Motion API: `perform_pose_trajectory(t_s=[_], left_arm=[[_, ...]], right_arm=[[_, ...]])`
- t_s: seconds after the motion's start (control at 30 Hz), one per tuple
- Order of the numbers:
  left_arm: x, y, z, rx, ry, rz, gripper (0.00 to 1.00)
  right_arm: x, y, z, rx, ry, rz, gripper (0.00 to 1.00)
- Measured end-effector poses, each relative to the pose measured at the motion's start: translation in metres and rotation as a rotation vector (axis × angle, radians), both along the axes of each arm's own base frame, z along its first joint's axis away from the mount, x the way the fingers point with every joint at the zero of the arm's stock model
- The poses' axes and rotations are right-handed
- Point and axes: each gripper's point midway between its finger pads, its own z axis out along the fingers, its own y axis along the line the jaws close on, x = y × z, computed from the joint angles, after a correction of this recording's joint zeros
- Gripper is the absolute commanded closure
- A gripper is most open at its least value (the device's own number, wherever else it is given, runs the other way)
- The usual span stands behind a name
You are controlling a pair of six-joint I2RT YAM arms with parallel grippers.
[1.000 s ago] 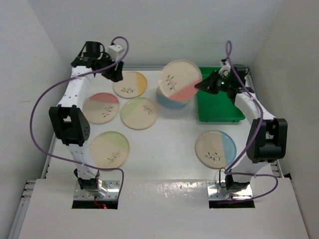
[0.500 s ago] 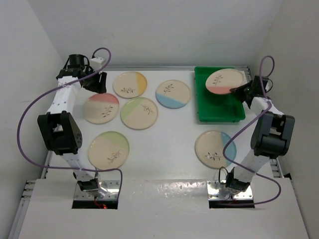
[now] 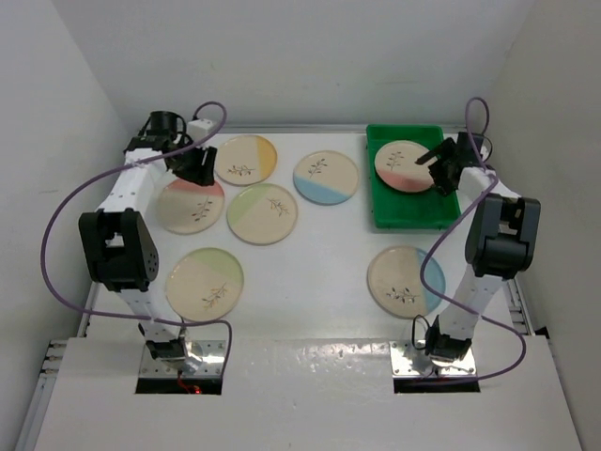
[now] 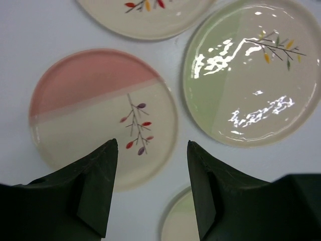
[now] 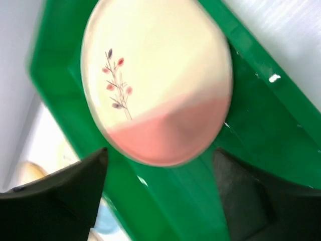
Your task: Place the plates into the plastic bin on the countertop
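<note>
**Just one plate in the bin, both tools parted**

Overhead view: the green bin (image 3: 416, 214) sits at about 1 o'clock on the white tabletop (image 3: 319, 268), close to the far rim. One pink plate (image 3: 402, 165) lies in the bin's far half. The right tool (image 3: 438, 167) hangs just beside that plate's 3 o'clock edge. Six more plates lie on the tabletop outside the bin:
- a yellow plate (image 3: 245, 160) at 11 o'clock
- a blue plate (image 3: 326, 177) near 12 o'clock
- a green plate (image 3: 263, 213) just on the near side of those two
- a second pink plate (image 3: 191, 209) at 10 o'clock
- a near green plate (image 3: 205, 282) at 8 o'clock
- a near blue plate (image 3: 405, 280) at 5 o'clock

The left tool (image 3: 197, 167) hovers over the far edge of the second pink plate, between it and the yellow plate.

Left wrist view: the left tool (image 4: 149, 146) has its fingers (image 4: 95, 191) apart, with nothing gripped. The second pink plate (image 4: 100, 108) lies below, its pink segment toward 11 o'clock. The green plate (image 4: 251, 85) sits at 2 o'clock under heavy glare. A pale rim shows at 6 o'clock between the fingers.

Right wrist view: the right tool (image 5: 160, 150) stands wide apart, its dark fingers (image 5: 55, 191) blurred. The pink plate (image 5: 155, 75) lies at 12 o'clock inside the green bin (image 5: 261, 130). Its pink edge faces the gap and is not pinched. Flat or tilted — I cannot tell.
</note>
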Motion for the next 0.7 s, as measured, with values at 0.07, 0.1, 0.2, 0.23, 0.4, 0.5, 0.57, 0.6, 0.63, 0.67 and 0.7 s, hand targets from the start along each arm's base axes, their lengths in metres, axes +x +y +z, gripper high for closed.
perform_pose_trajectory(t_s=[0.07, 0.1, 0.2, 0.23, 0.4, 0.5, 0.57, 0.6, 0.63, 0.67, 0.7], left_arm=[[-0.002, -0.018, -0.002, 0.009, 0.001, -0.053, 0.40], [-0.002, -0.028, -0.002, 0.011, -0.001, -0.079, 0.40], [-0.005, -0.058, -0.002, 0.018, -0.008, -0.163, 0.40], [-0.006, -0.068, -0.004, 0.016, -0.003, -0.184, 0.40], [0.001, -0.091, -0.051, 0.044, 0.101, -0.164, 0.45], [0.013, -0.086, -0.096, 0.080, 0.186, -0.094, 0.45], [0.023, -0.082, -0.118, 0.102, 0.212, -0.056, 0.45], [0.027, -0.079, -0.126, 0.114, 0.220, -0.036, 0.45], [0.030, -0.077, -0.131, 0.124, 0.222, -0.020, 0.46], [0.034, -0.075, -0.135, 0.132, 0.219, 0.000, 0.46], [0.037, -0.074, -0.135, 0.134, 0.215, 0.009, 0.48]], right_arm=[[-0.008, 0.003, 0.000, -0.058, 0.035, 0.031, 0.11], [-0.014, 0.005, 0.001, -0.094, 0.059, 0.050, 0.11], [-0.031, 0.010, 0.019, -0.218, 0.090, 0.111, 0.11], [-0.035, 0.014, 0.029, -0.267, 0.078, 0.140, 0.11], [-0.068, 0.049, 0.082, -0.475, -0.017, 0.281, 0.12], [-0.079, 0.085, 0.099, -0.544, -0.085, 0.402, 0.12], [-0.086, 0.108, 0.100, -0.557, -0.106, 0.482, 0.12], [-0.087, 0.116, 0.099, -0.557, -0.111, 0.512, 0.12], [-0.089, 0.121, 0.097, -0.557, -0.112, 0.536, 0.12], [-0.092, 0.128, 0.094, -0.547, -0.112, 0.566, 0.12], [-0.093, 0.131, 0.093, -0.542, -0.111, 0.579, 0.12]])
